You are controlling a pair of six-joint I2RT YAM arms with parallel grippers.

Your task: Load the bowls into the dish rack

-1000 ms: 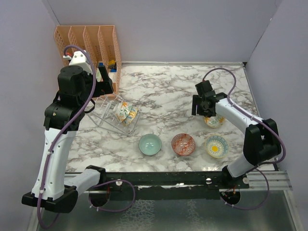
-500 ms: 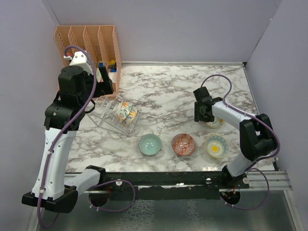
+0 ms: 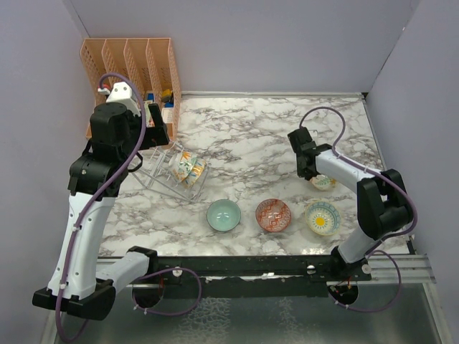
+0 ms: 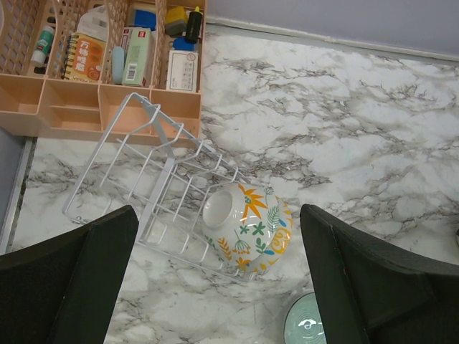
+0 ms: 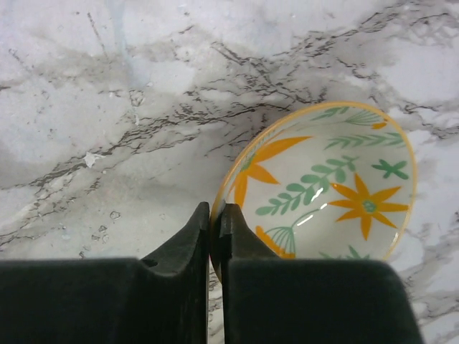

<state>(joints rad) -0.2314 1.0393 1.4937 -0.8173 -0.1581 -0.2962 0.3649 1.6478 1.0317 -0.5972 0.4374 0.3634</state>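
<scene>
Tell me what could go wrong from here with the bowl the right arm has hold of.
1. The right gripper pinches only the thin rim of the cream flowered bowl, so it may swing or slip in transit.
2. The dish rack sits far to the left, under the open left gripper; carrying the bowl there risks a clash between arms.

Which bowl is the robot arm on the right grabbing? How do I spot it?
Look at the right side of the marble table. Just behind the yellow-centred bowl at the front edge sits the cream bowl, its rim pinched by the right gripper. Unlike its neighbour, it has orange flowers and green leaves inside.
</scene>
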